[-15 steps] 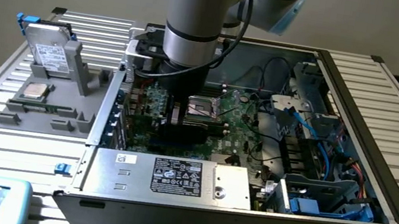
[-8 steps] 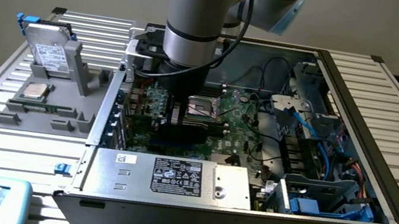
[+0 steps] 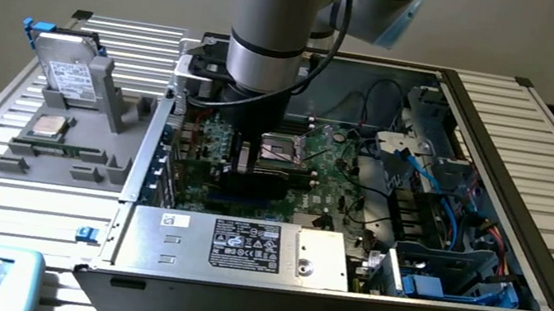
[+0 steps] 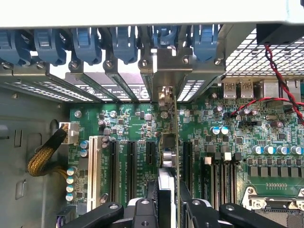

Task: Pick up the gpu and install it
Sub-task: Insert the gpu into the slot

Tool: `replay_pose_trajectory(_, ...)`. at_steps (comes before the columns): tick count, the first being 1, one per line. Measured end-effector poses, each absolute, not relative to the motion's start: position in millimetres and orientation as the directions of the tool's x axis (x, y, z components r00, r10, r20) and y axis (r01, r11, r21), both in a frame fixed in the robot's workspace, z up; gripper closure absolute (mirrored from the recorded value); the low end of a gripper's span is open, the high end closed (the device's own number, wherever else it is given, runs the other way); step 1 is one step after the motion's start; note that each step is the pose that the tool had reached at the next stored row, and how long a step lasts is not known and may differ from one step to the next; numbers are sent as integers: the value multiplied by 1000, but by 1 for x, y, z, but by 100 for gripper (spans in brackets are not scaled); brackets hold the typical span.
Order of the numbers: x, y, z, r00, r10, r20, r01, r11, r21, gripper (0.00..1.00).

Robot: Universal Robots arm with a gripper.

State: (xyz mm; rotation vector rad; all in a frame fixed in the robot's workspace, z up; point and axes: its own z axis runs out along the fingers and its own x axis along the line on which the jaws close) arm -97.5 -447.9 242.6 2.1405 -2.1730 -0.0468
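Observation:
My gripper (image 4: 168, 209) is down inside the open computer case (image 3: 499, 157), over the green motherboard (image 4: 133, 118). It is shut on the gpu (image 4: 168, 156), which I see edge-on and upright between the two black fingers (image 4: 142, 211). The card's silver end bracket (image 4: 166, 71) stands against the case's rear slot openings, under the blue latches (image 4: 123, 42). The card lines up with the row of black expansion slots (image 4: 129, 164); whether it sits in a slot I cannot tell. In the exterior view the gripper (image 3: 253, 164) holds the dark gpu (image 3: 250, 183) in front of the processor socket (image 3: 284, 150).
A grey tray (image 3: 53, 162) at the exterior view's left holds a silver hard drive (image 3: 73, 73), a processor chip (image 3: 48, 125) and a thin memory stick (image 3: 61, 146). The power supply (image 3: 240, 246) fills the case's front. Blue cables (image 3: 451, 183) and drive bays crowd the right.

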Motion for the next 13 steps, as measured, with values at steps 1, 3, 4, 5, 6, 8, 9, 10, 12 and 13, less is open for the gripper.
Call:
replay_pose_trajectory(1, -98, -448, 243, -13, -999, 43, -996, 17, 86, 72)
replay_pose_trajectory(3, -98, -447, 243, -13, -999, 44, -996, 17, 86, 72)
replay_pose_trajectory(4, -98, -447, 243, -13, -999, 43, -996, 17, 86, 72)
replay_pose_trajectory(5, -97, -447, 243, -13, -999, 43, -996, 17, 86, 72)
replay_pose_trajectory(6, -98, -447, 243, -13, -999, 43, -996, 17, 86, 72)
replay_pose_trajectory(8, -97, -447, 243, -13, -999, 43, -996, 17, 86, 72)
replay_pose_trajectory(9, -98, -447, 243, -13, -999, 43, -996, 17, 86, 72)
replay_pose_trajectory(10, -98, -447, 243, -13, -999, 43, -996, 17, 86, 72)
replay_pose_trajectory(12, -97, -447, 242, -13, -999, 44, -996, 17, 86, 72)
replay_pose_trajectory(13, -98, -447, 242, -13, -999, 44, -996, 17, 86, 72)
